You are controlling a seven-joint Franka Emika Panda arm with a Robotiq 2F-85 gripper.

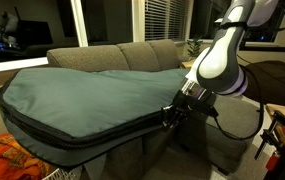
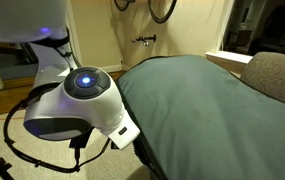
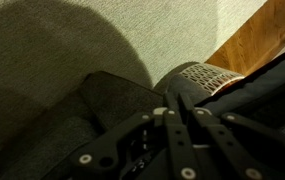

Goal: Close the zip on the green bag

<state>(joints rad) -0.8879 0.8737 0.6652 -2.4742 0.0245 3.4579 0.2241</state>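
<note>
Orange cloth; green bag flat, blk-trimmed.

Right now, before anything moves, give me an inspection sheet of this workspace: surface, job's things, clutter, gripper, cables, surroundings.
Surface: grey sofa, covered by the bag lying across it.
Job's things: green bag, flat, with black trim. The zip is a dark line along its front edge. How far it is closed cannot be told.
Clutter: orange cloth, low in front of the bag.
Gripper: gripper shut at the bag's edge by the zip. Whether it pinches the pull cannot be told.
Cables: black cable looping off the arm.
Surroundings: window blinds behind the sofa, bicycle wheel up high, wooden floor.
</note>
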